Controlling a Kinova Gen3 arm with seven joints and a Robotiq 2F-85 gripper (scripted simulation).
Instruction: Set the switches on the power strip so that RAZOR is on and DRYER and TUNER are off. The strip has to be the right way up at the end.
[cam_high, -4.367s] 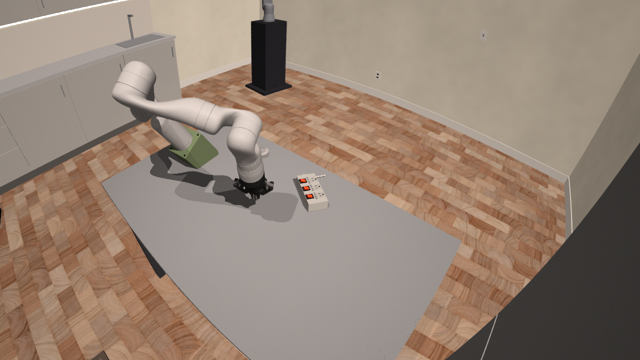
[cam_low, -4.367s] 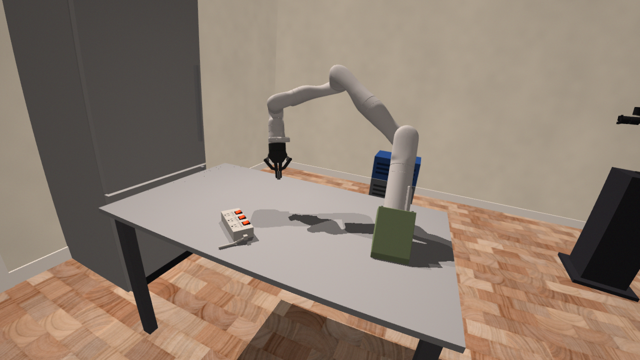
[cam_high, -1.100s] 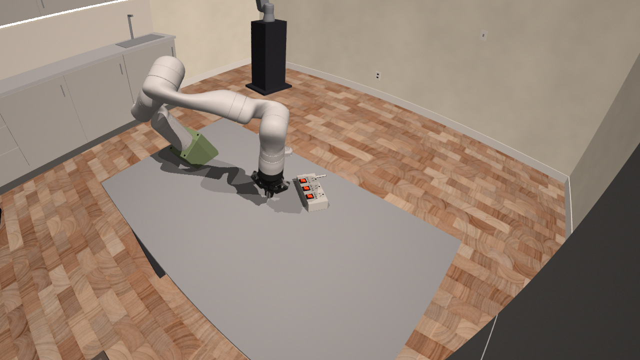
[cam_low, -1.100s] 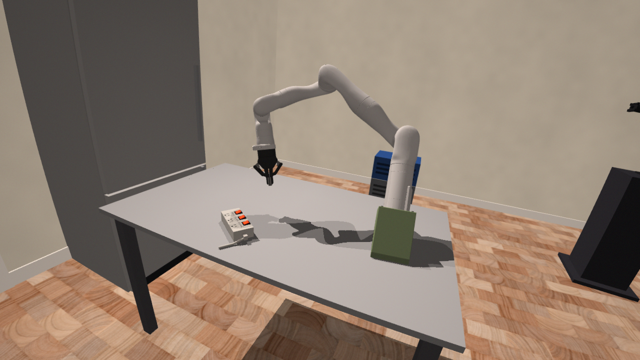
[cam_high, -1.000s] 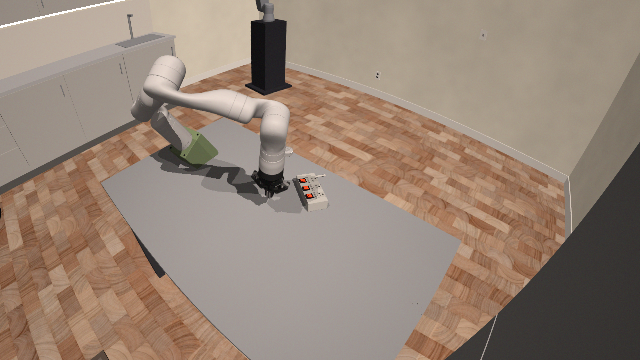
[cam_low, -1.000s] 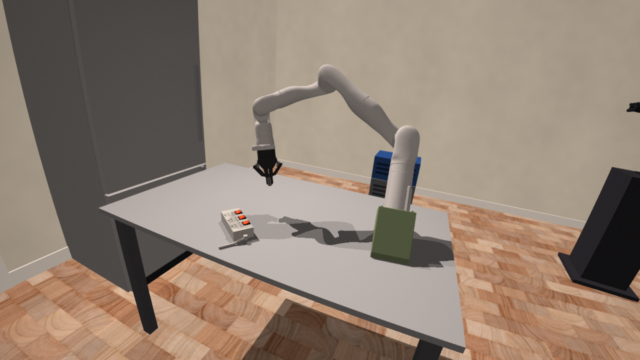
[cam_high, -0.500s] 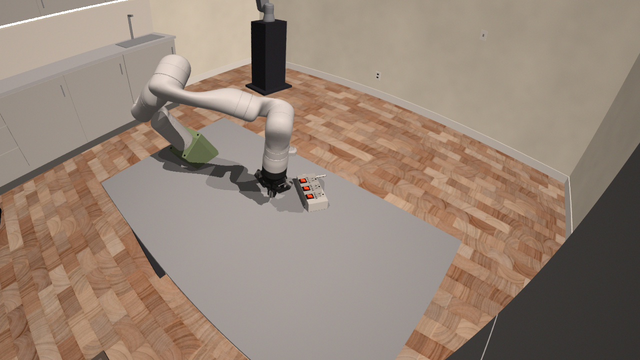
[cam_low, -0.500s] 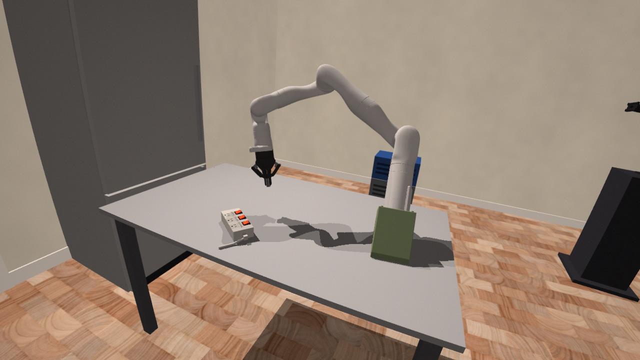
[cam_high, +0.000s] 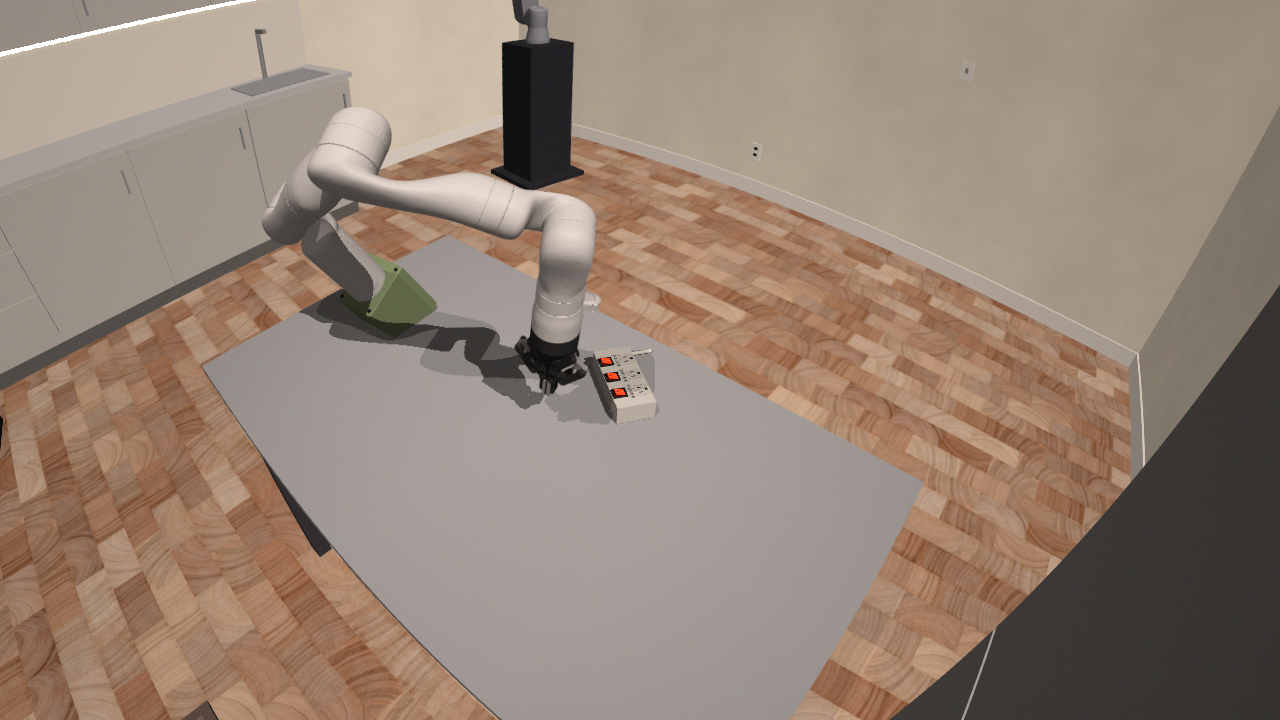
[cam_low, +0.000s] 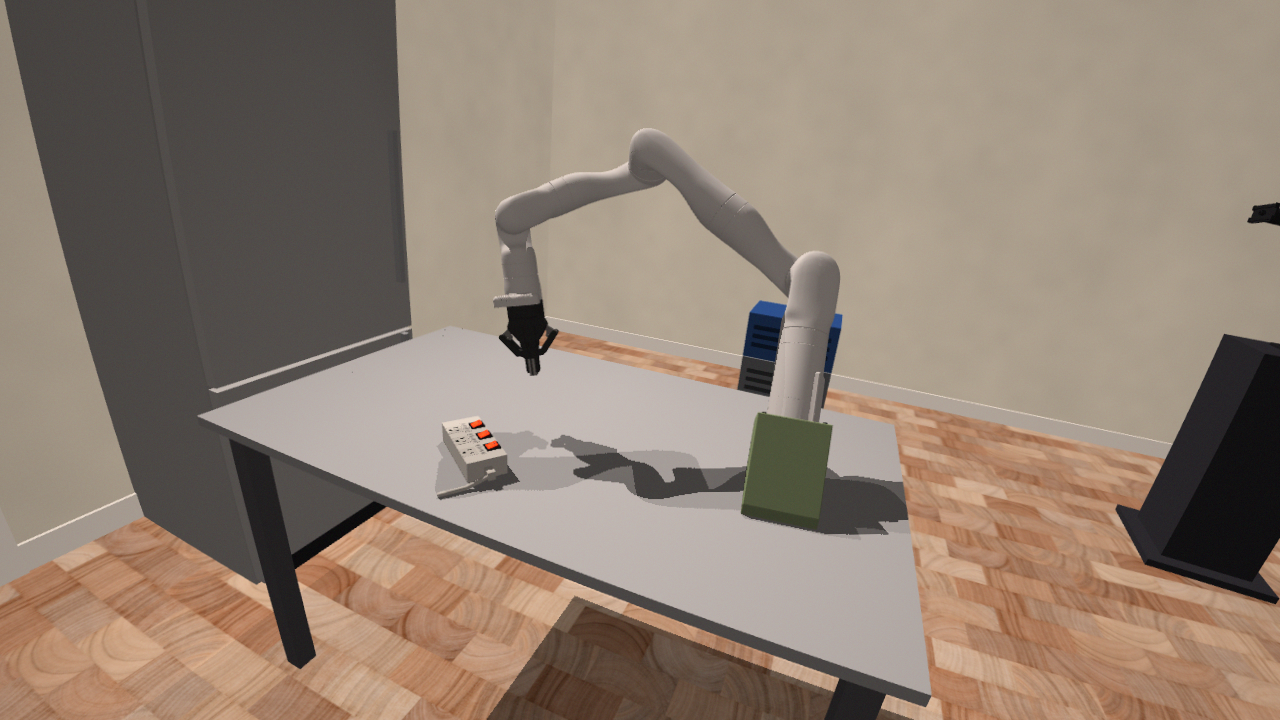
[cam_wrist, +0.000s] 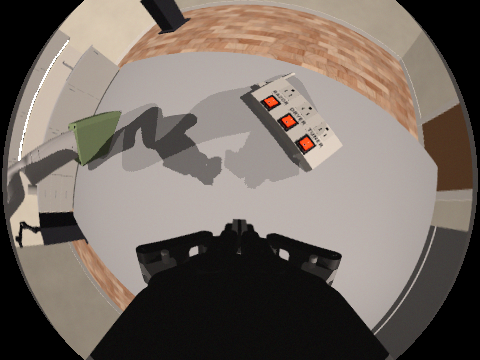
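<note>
Above table (cam_low: 626, 537), claw (cam_low: 532, 367) (empty) closed

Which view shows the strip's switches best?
Wrist: the strip faces the lens, all three orange switches largest and unobstructed. Top shows them smaller, beside the shut end effector. Exterior shows them small and oblique. Labels are roughly readable only in the wrist view.

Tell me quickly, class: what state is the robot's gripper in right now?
Gripper: closed, fingers together, holding nothing; it hangs above the table, apart from the power strip.
</note>
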